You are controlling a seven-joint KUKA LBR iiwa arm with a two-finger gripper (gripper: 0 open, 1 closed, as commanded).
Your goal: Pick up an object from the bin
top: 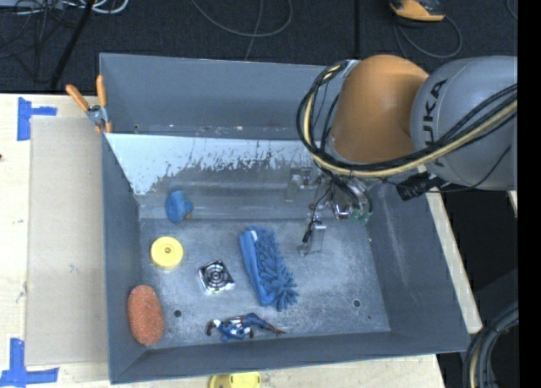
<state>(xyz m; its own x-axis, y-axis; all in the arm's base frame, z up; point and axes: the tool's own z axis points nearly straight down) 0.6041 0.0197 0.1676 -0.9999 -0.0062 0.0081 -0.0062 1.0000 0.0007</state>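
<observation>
My gripper (310,241) hangs below the arm's orange cover in the right middle of the bin, close above the floor. To its left lies a blue brush (264,266) with a long handle and shaggy bristles, a short gap away and not touched. Left of the brush sits a small silver metal round piece (216,277). Nothing shows in the gripper.
A yellow disc (166,253) and a small blue lump (177,205) lie on the left side. In the front left corner rests a brown-orange oval (144,314). A small blue and black piece (241,327) lies by the front wall. The arm's cover overhangs the back right.
</observation>
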